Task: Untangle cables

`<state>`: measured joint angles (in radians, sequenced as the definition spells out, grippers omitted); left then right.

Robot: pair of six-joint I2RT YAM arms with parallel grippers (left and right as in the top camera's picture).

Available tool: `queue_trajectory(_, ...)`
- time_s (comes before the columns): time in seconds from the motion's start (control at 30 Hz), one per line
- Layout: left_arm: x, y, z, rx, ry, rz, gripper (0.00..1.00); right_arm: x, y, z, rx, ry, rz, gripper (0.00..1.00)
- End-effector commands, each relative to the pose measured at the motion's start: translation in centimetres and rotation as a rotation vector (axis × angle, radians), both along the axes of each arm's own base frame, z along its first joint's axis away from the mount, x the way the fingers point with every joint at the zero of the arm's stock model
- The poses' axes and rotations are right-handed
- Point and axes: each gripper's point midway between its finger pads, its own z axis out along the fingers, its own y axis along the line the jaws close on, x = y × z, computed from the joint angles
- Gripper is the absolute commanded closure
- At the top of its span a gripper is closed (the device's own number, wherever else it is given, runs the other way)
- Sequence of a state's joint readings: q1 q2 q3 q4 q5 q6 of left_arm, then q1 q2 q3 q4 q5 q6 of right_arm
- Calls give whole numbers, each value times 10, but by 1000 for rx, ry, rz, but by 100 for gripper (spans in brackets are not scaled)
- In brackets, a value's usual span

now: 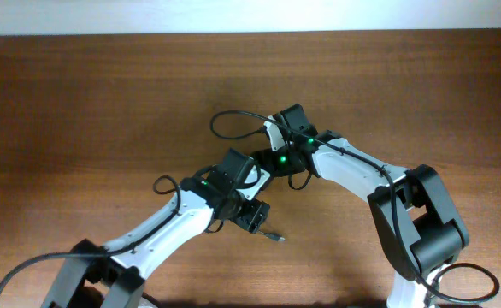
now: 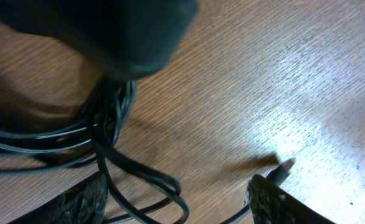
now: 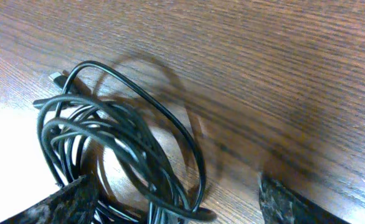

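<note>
Near the middle of the wooden table (image 1: 79,103), the cables (image 3: 123,140) lie as a bunch of thin black loops. From overhead they are mostly hidden beneath the two arms that meet above them. One thin loop reaches out of the bunch towards the far edge. A silver plug end (image 1: 276,237) sticks out on the near side, just beside the left claw (image 2: 176,196). That claw stands open, its fingers well apart low over the wood. A couple of strands run between them, and the plug lies just beside one finger (image 2: 273,196). The right claw (image 3: 170,202) is open too, fingers spread wide. The bundle rests on the table between them, crowded towards one finger (image 3: 70,199); whether it touches the cords cannot be told. A second plug (image 3: 56,78) pokes from the far side of the bunch. A dark blurred shape fills the top of the left wrist view, above the cords.
</note>
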<state>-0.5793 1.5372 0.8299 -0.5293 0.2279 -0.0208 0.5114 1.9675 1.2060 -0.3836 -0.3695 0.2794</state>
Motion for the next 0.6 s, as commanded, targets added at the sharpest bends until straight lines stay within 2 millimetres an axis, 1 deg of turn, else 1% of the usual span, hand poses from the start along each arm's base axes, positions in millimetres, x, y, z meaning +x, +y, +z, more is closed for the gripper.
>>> queue_trajectory(0.0, -3, -2, -15, 33, 10, -19, 29, -3, -1, -11, -25, 5, 12, 18)
queue_trajectory(0.07, 0, 6, -23, 79, 12, 19, 33, -3, -1, -11, -26, 5, 13, 18)
queue_trajectory(0.13, 0, 6, -24, 81, 14, 19, 37, -4, 0, -12, -27, 4, 17, 18)
queue_trajectory(0.2, 1, 9, -24, 96, 8, 29, 46, -5, 1, -14, -58, -13, 17, 18)
queue_trajectory(0.27, 5, 25, -27, 169, 4, 137, 45, -7, 4, -15, -91, -39, 37, 18)
queue_trajectory(0.33, 6, 31, -28, 193, 5, 180, 43, -12, 12, -16, -102, -63, 87, 18)
queue_trajectory(0.43, 4, 29, -27, 182, 16, 174, 43, -11, 13, -17, -149, -103, 88, 18)
queue_trajectory(0.5, -1, 20, -25, 141, 55, 156, 43, -11, 13, -17, -153, -104, 88, 18)
queue_trajectory(0.53, -4, 17, -24, 122, 70, 149, 43, -11, 13, -17, -153, -105, 87, 22)
queue_trajectory(0.57, -4, 18, -24, 125, 71, 149, 43, -11, 13, -17, -153, -105, 87, 26)
